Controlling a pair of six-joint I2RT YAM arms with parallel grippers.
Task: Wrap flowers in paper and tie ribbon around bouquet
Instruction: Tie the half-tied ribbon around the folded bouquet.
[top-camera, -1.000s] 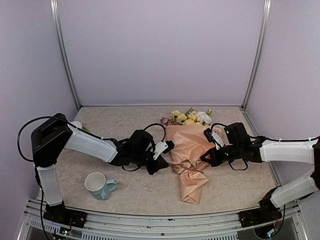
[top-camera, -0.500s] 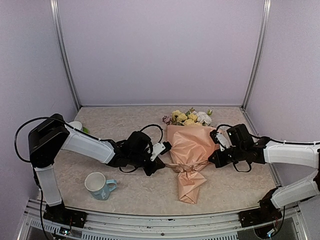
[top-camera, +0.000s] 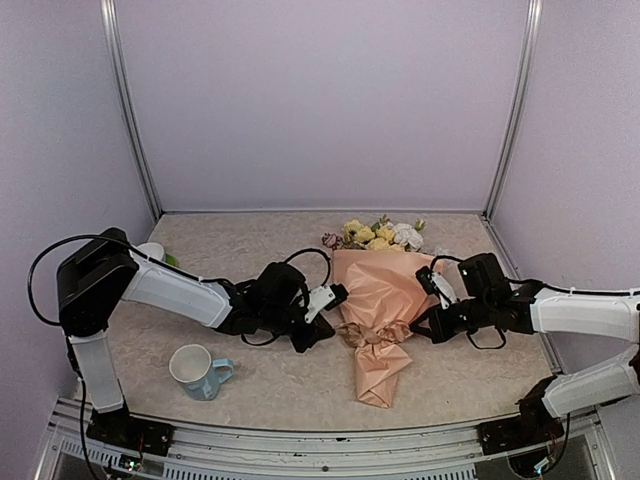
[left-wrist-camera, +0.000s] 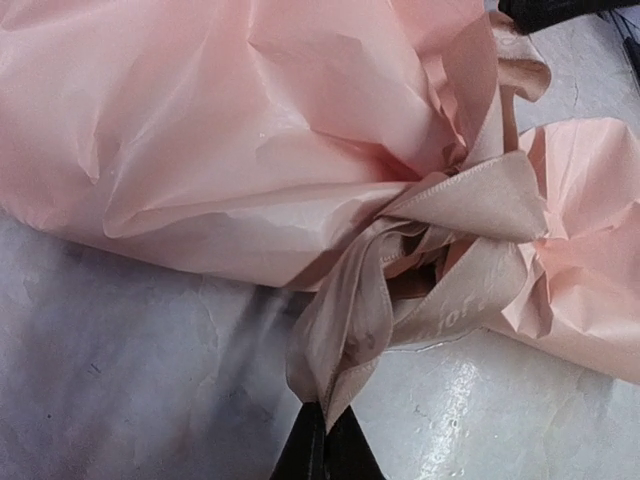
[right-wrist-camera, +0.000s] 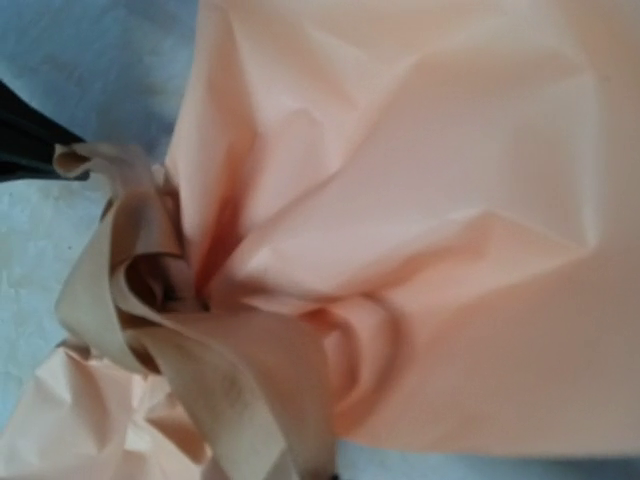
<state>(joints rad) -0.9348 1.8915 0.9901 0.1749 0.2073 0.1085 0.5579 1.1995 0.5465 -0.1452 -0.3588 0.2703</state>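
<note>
Nearest the arms' bases, a pale blue mug (top-camera: 200, 371) with a handle stands upright on the table (top-camera: 250, 240). Its mouth faces up and both its white inside and its pale blue outside show. It sits well left of the bouquet (top-camera: 380, 320).

The bouquet lies along the table with its narrow crumpled tail toward the near edge. At its pinched waist the ribbon (left-wrist-camera: 470, 200) is bunched in loops against the paper (left-wrist-camera: 250, 120). The left gripper (left-wrist-camera: 322, 445) sits just left of the waist, its fingertips pressed together on a strand of ribbon. The right gripper (top-camera: 428, 325) sits just right of the waist with its jaws closed, and a strand runs down to them at the bottom edge of the right wrist view.

Farther back the paper widens into a cone. The flowers (top-camera: 380, 235) stand out of its far end, yellow, white and pink, near the back wall.
</note>
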